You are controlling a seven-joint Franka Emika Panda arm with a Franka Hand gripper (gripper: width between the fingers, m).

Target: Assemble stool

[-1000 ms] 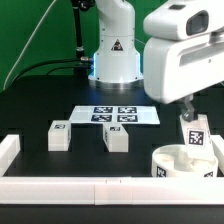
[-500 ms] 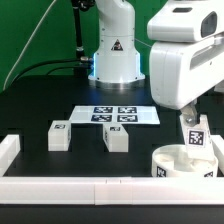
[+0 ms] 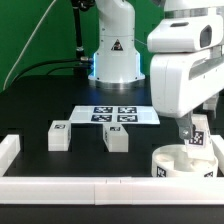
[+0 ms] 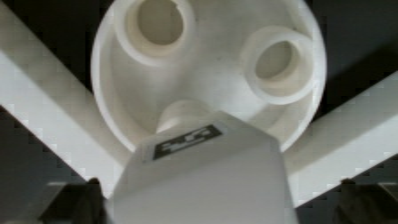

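Observation:
The white round seat [image 3: 182, 162] lies at the exterior view's lower right, against the white border bars. My gripper [image 3: 193, 130] is open around a white block leg [image 3: 198, 133] with a tag, standing tilted in the seat. In the wrist view the leg [image 4: 199, 170] fills the foreground, its tagged end pointing at the seat [image 4: 205, 60], which shows two round holes. Two more tagged block legs [image 3: 59, 135] [image 3: 116, 137] lie on the black table at the exterior view's left and middle.
The marker board [image 3: 114, 115] lies flat behind the legs. The arm's white base [image 3: 112, 50] stands at the back. White border bars run along the front edge [image 3: 70, 186] and the exterior view's left [image 3: 8, 150].
My gripper has moved toward the exterior view's left and a little lower, closer to the seat. The other legs and the seat have not moved.

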